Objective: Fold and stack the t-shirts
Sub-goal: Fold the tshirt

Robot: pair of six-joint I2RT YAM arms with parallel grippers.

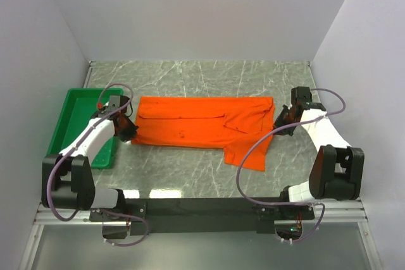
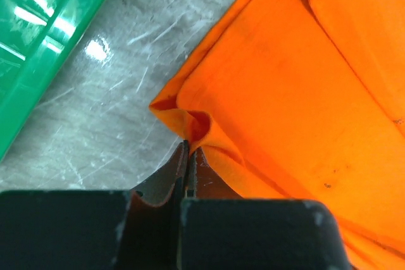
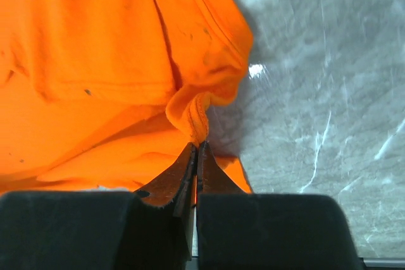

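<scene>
T-shirt [image 1: 202, 128] spread on tabletop [image 1: 190, 178], partly folded, sleeve [image 1: 247, 155] trailing near side. Left hand [image 2: 188, 151] clamped on left edge, right hand [image 3: 197, 150] on right edge; only thin pinch seemingly held. Cloth could be lost mid-lift; fold could be skewed if hands are raised unevenly.

Occlusions, wrist views
T-shirt [image 2: 304, 80] and green tray [image 2: 38, 36] run off frame; cloth inside left gripper [image 2: 188, 150] hidden, probably nipped.
</scene>
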